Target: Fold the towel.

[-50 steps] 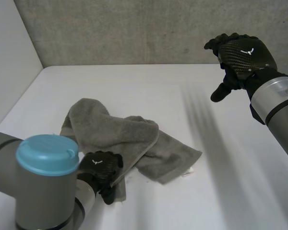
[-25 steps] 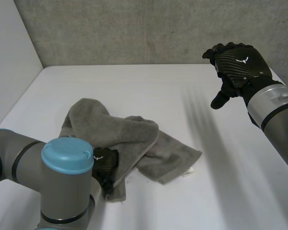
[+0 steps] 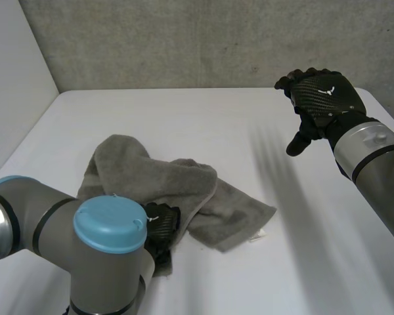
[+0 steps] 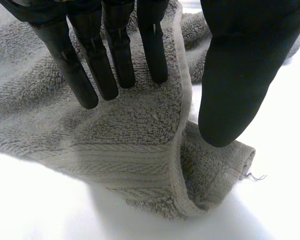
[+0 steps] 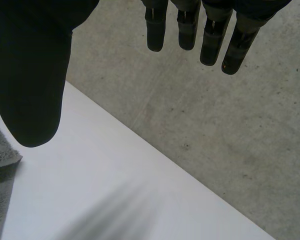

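White table, concrete wall; crumpled towel, left hand spread over corner, right hand relaxed aloft

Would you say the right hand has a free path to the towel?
Probably yes: the right hand hangs open above bare table, apart from the towel, with nothing between; the left hand is at another corner.

the left arm is a thick grey tube with a dark band round it, and its round joint is topped by a light-blue cap. the left hand is black, with a small white mark on its back. its fingers are slim matt black rods, and the thumb is broad and smooth. the right hand has a glossy carbon-weave back with the same white mark, above a silver cuff edged by a black ring.
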{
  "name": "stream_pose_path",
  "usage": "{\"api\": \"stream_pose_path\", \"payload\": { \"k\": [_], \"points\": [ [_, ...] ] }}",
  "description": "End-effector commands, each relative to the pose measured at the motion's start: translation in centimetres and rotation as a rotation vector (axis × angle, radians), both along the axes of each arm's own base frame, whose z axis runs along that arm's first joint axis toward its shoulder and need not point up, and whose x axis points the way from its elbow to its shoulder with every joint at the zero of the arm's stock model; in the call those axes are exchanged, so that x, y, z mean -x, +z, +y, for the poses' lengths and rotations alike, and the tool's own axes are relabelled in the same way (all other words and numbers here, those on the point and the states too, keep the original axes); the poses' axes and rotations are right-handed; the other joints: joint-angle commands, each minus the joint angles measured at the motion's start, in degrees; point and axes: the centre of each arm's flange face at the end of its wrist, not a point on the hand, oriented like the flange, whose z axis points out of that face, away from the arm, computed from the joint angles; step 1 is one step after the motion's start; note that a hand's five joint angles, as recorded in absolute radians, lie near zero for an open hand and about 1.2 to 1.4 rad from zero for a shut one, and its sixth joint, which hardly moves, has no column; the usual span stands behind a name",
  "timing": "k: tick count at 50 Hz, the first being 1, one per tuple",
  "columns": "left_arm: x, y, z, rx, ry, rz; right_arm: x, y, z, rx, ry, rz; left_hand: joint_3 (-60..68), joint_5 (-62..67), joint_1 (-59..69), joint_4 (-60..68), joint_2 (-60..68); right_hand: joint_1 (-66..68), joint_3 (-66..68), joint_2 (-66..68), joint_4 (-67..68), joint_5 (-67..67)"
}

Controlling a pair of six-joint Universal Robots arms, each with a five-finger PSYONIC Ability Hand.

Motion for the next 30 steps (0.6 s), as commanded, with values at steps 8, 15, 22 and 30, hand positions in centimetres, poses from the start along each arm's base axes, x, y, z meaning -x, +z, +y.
{"api": "stream_pose_path", "payload": {
  "k": [8, 15, 22, 30],
  "points": [
    [0.5, -1.0, -0.8, 0.002, 0.022, -0.018, -0.2, -0.3, 0.1, -0.008, 0.008, 0.005, 9.52, 9.7, 9.46, 9.62, 9.59, -1.88, -2.15, -3.25, -3.13, -3.69],
    [0.2, -1.2, -1.2, 0.015, 0.064, -0.04, -0.4, -0.4, 0.3, 0.003, 0.017, 0.029, 31.06, 31.25, 31.0, 31.17, 31.14, -1.88, -2.15, -3.25, -3.13, -3.69],
    [-0.5, 2.0, -1.7, 0.125, 0.128, -0.019, -0.4, -0.5, 0.3, 0.007, 0.019, 0.043, 47.19, 47.37, 47.13, 47.3, 47.26, -1.88, -2.15, -3.25, -3.13, -3.69],
    [-1.6, 5.5, -2.5, 0.233, 0.142, -0.012, -0.6, -1.6, -0.3, -0.026, 0.018, 0.049, 47.19, 47.37, 47.13, 47.3, 47.26, -1.88, -2.15, -3.25, -3.13, -3.69]
  ]
}}
